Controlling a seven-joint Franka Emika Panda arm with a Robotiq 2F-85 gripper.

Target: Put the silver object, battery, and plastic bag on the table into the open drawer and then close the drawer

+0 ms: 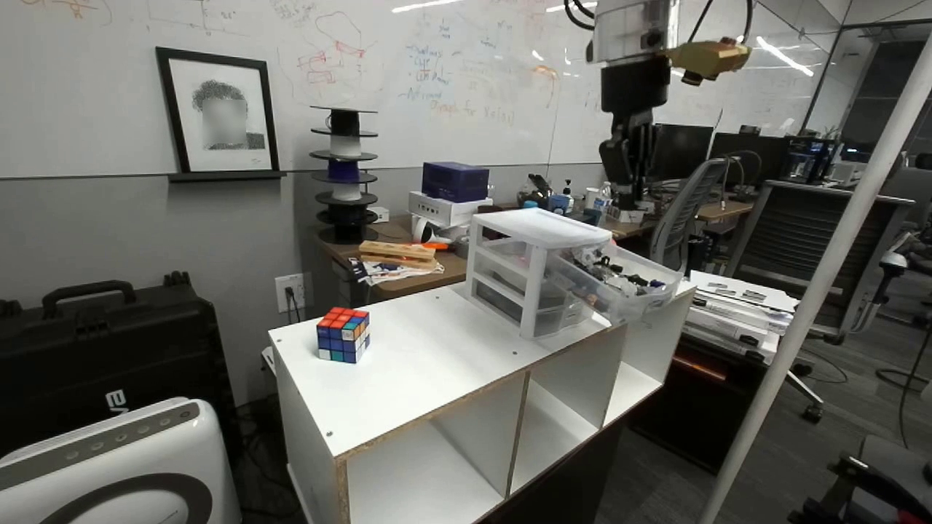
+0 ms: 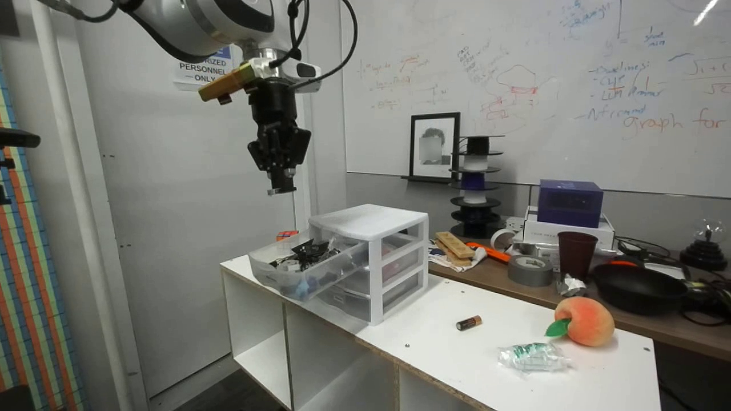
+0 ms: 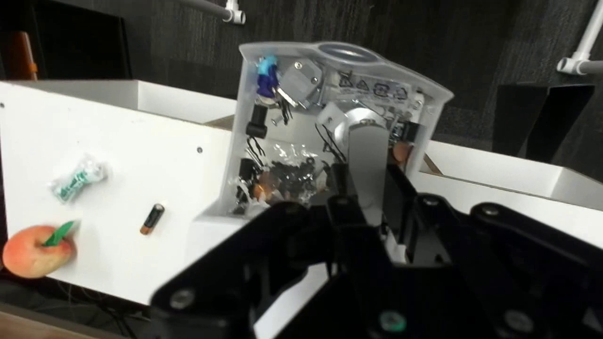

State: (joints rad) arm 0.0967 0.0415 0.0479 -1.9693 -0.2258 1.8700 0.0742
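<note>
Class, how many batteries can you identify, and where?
1: the battery lies on the white table, between the plastic bag and the drawer unit. More may be hidden in the open drawer.

The fingers (image 3: pixel 399 188) hold the silver object (image 3: pixel 367 162) over the drawer (image 3: pixel 400 73); battery (image 3: pixel 152 219) and plastic bag (image 3: pixel 79 180) lie on the table (image 3: pixel 118 136).

Glare streaks on whiteboard (image 1: pixel 451 138), both exterior views; wrist view soft, gripper (image 3: pixel 370 183) blurry, table (image 3: pixel 136 136) bright, floor (image 3: pixel 188 52) dim.
</note>
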